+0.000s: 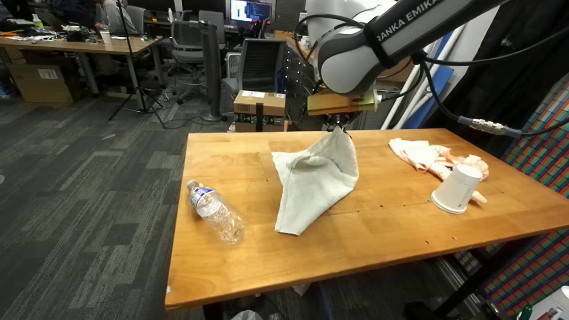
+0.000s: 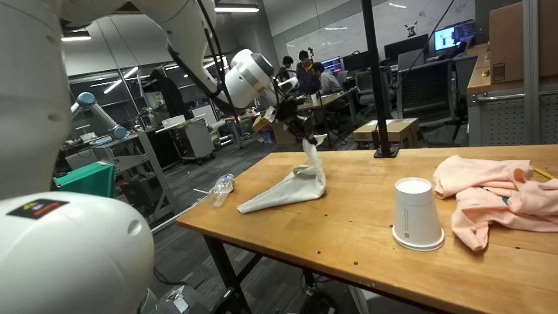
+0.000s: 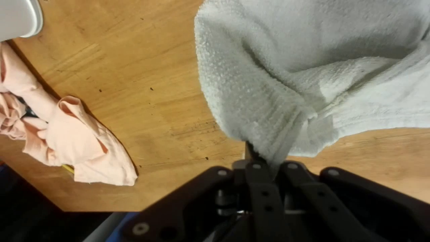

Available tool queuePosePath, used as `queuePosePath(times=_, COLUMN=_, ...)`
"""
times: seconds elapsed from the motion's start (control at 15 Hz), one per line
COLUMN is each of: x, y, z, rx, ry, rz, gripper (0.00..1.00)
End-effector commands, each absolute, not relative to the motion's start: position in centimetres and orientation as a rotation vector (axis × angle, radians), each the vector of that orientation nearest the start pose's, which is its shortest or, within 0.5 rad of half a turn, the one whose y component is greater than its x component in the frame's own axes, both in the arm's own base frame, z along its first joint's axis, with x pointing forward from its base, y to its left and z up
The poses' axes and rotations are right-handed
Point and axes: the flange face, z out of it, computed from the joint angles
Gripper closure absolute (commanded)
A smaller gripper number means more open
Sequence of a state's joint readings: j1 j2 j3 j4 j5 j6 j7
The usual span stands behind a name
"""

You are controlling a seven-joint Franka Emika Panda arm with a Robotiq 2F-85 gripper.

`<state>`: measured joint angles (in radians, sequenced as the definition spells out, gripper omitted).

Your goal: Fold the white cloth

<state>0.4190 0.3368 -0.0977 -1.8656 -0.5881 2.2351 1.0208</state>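
Folding looks begun but well short of finished. A white terry cloth (image 1: 313,191) rests partly on the brown wooden counter (image 1: 391,231), nearer the edge where a clear plastic bottle with a blue label (image 1: 215,211) lies. In both exterior views one part stands up against the line of the far edge, clamped in the black two-finger gripper (image 3: 273,165); the remainder slopes down in loose folds. Laying the raised part over, releasing it and smoothing the layers seem left to do. Whether corner or hem is pinched, and how many layers, I cannot tell. The wrist view crops the cloth at top and right; its underside is hidden.
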Motion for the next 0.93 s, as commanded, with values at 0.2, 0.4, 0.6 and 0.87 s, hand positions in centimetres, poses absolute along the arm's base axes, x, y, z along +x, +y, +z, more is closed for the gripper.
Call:
queuePosePath(times=0.2, x=52.0, y=31.0, z=36.6, rx=-3.543, ry=0.367, rz=-0.759, gripper=0.97)
queuePosePath(times=0.4, x=49.8, y=33.0, z=35.5, rx=-3.563, ry=0.300, rz=-0.529, gripper=0.97)
queuePosePath(times=0.6, x=48.8, y=32.0, z=35.4, rx=-3.511, ry=0.339, rz=-0.372, gripper=0.97)
queuePosePath(times=0.87, x=49.1, y=28.3, z=35.2, rx=-3.432, ry=0.350, rz=-0.212, gripper=0.67)
